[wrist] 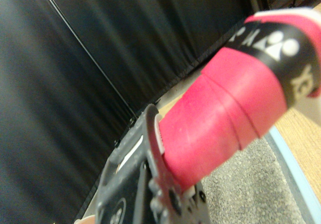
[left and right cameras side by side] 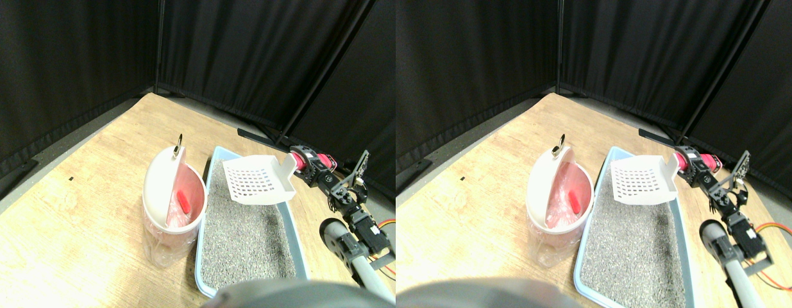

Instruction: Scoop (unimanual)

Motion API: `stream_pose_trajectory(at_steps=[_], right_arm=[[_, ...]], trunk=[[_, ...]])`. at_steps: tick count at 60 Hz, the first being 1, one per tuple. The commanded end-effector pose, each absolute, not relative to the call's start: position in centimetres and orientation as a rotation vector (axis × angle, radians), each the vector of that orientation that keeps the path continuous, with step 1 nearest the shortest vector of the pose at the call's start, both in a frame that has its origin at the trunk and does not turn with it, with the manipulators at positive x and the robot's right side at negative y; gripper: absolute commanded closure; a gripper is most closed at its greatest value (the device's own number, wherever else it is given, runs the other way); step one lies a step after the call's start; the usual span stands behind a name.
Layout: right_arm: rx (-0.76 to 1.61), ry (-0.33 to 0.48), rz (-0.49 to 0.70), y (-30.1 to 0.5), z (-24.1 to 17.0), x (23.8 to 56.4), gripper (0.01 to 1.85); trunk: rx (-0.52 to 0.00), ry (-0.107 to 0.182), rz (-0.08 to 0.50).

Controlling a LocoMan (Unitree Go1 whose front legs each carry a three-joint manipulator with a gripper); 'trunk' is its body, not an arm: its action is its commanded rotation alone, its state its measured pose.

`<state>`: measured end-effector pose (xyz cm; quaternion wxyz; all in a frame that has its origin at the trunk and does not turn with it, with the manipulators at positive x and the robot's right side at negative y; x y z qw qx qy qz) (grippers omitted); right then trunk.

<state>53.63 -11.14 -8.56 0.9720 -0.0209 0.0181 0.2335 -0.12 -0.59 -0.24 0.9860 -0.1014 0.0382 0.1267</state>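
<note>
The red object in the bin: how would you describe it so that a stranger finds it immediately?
On the wooden floor, left of the blue litter tray, stands a white bin with its lid up. Inside, on the pink liner, lies a small red oblong piece, the only solid red thing there.

The right manipulator [left and right cameras side by side: 351, 212] reaches in from the near right and stretches up and away toward the far left, its dark jointed links rising in a slanted line from a grey tube nearest the camera. At its far end the gripper [left and right cameras side by side: 304, 162] is raised clear of the floor, pointing left. In the wrist view the dark jaw frame [wrist: 145, 184] lies against a thick wrapped handle [wrist: 225, 113].
</note>
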Motion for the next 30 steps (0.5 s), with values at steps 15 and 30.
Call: stream_pose_trajectory(at_steps=[15, 30], right_arm=[[0.064, -0.087, 0.409, -14.7, -9.7, 53.2, 1.81], [0.119, -0.076, 0.355, -16.9, -11.4, 52.2, 1.81]], trunk=[[-0.196, 0.092, 0.195], [-0.179, 0.099, 0.168]])
